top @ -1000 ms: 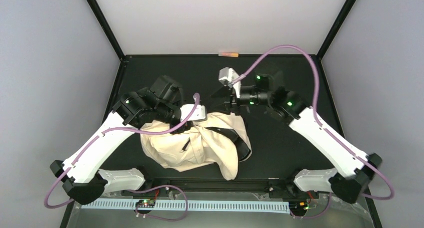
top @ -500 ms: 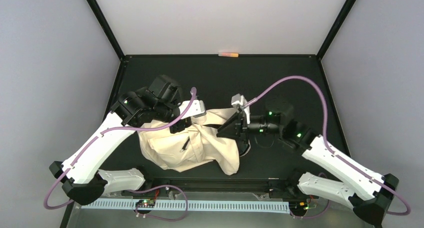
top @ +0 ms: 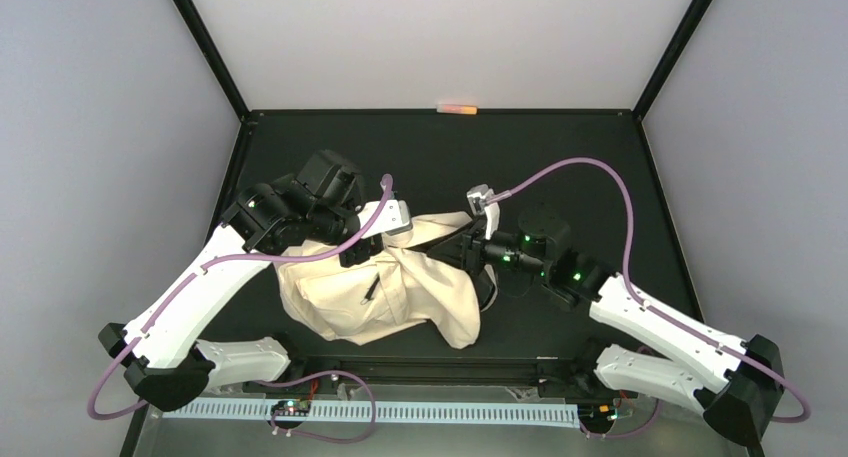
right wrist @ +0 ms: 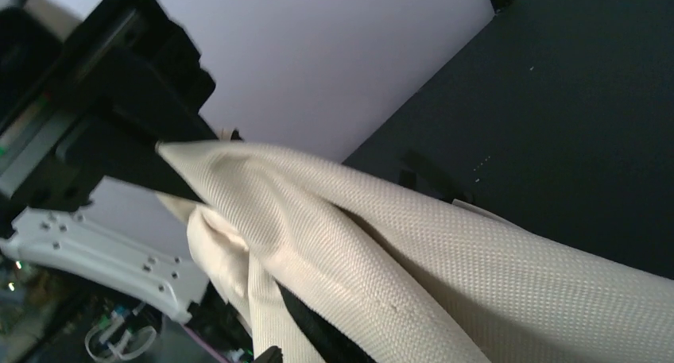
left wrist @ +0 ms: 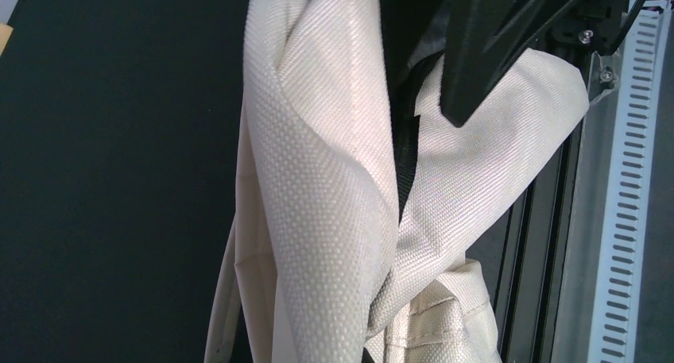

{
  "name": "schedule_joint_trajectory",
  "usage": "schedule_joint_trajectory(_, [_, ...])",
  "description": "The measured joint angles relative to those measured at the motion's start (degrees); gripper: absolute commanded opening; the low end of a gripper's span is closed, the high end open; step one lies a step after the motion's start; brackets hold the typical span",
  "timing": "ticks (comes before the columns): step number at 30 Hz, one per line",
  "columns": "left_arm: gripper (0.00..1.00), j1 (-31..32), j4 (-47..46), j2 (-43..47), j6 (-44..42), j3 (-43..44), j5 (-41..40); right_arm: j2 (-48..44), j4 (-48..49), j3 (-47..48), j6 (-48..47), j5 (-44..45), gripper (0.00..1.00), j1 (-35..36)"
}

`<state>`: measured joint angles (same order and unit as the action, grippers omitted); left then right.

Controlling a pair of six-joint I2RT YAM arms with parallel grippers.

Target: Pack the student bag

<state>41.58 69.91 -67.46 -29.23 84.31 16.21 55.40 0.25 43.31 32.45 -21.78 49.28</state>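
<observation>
Top external view: the left gripper (top: 372, 239) is clamping shut on a raised fold of the student bag (top: 400, 292), and the rest of the cream bag is slumping on the black table (top: 560, 157) below and toward the near edge from that claw. The right gripper (top: 466, 249) is pressing in at the bag's right-hand edge, facing the left claw across the lifted fold; jaw state cannot be told here. A small peach-coloured object (top: 458, 108) is lying at the table's far edge, well apart from both claws. Left wrist view: the left gripper (left wrist: 445, 69) is pinching cream weave, the student bag (left wrist: 318, 220) is hanging away from its fingers in twisted folds, and a slotted white rail (left wrist: 636, 180) is running along one side. Right wrist view: the student bag (right wrist: 445, 260) is filling the lower frame, the left gripper (right wrist: 151, 140) is gripping its far corner, and the right claw's own fingers are not showing clearly, so apart or together cannot be told.
</observation>
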Motion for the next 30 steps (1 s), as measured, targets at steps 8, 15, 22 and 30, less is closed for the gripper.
schedule_joint_trajectory(8, [0.02,-0.33,0.00,0.00,0.00,0.00,0.04,5.75,6.51,0.02,2.38,-1.20,0.41,0.00])
schedule_joint_trajectory(15, [0.02,-0.33,0.04,0.02,0.00,0.00,0.07,9.01,7.50,2.32,1.60,-7.78,0.16,0.00])
schedule_joint_trajectory(22, [0.02,-0.33,0.04,0.02,-0.02,0.00,0.09,7.10,7.45,2.58,0.20,-9.49,0.17,0.22])
schedule_joint_trajectory(30, [0.02,-0.33,-0.02,0.04,-0.07,0.00,0.13,7.32,7.48,4.50,-1.44,-10.40,0.02,0.79])
